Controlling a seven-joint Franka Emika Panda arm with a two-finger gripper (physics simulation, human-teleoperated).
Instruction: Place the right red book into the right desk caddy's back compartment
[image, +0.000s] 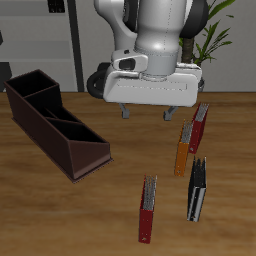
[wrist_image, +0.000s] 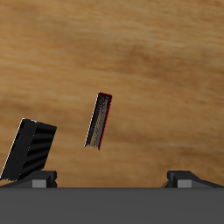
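1. We see the gripper (image: 146, 112) spread wide, holding nothing, high above the table (image: 90, 215).
2. The right red book (image: 147, 209) stands upright near the front edge, just beside a black book (image: 197, 190).
3. The right desk caddy (image: 52, 122) sits well apart.

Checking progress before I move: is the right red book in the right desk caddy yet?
Out. The right red book stands on the table near its front edge, well apart from the right desk caddy.

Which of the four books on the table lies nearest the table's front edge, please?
The long bright red book does; the black book lies slightly farther back, the orange and darker red ones farther still.
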